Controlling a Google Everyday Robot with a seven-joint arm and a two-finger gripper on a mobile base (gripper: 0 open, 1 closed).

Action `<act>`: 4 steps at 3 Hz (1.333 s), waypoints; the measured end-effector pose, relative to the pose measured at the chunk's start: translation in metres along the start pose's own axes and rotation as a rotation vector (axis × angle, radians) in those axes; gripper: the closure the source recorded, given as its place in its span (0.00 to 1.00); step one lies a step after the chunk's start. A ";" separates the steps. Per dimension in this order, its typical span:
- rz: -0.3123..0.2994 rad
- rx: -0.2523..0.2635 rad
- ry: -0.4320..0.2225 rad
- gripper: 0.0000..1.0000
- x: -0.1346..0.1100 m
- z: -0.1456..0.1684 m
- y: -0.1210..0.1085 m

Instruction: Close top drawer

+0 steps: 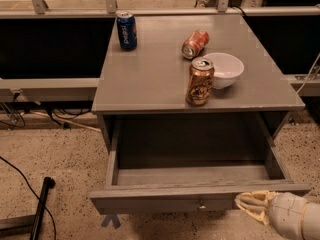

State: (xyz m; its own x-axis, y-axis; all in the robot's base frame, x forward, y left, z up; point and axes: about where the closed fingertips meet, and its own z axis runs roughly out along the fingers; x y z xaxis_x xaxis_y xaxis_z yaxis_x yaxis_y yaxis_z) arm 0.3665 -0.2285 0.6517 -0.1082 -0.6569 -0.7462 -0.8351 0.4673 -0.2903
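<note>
Top drawer (150, 200) stood pulled well out of the cabinet, its bare grey box showing and nothing visible inside. Small knob (201, 204) sat at the centre of the flat front.

Tool (250, 205) was at the lower right, its cream tip against or just beside the right end of the drawer front, right of the knob. Contact could not be confirmed. Whether the tool was apart or together: together.

On the surface (150, 79): blue can (126, 30) upright at the back left, red can (195, 44) on its side, brown can (200, 82) upright just beside the white bowl (223, 70). All sat clear of the drawer.

Step judged: the push-in phase, with most of the travel left. The next move calls for a straight push toward the cabinet. Because the contact point is off-centre, the drawer may rack in its runners, so shifting toward the knob would help.
</note>
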 end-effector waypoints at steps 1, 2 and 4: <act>0.000 0.005 -0.020 1.00 -0.003 0.010 -0.015; -0.004 0.011 -0.033 1.00 -0.007 0.022 -0.033; -0.001 -0.009 -0.058 1.00 -0.007 0.034 -0.044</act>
State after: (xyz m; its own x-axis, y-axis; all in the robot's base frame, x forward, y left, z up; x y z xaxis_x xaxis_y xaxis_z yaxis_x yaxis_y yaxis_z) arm 0.4221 -0.2241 0.6492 -0.0758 -0.6218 -0.7795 -0.8400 0.4610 -0.2861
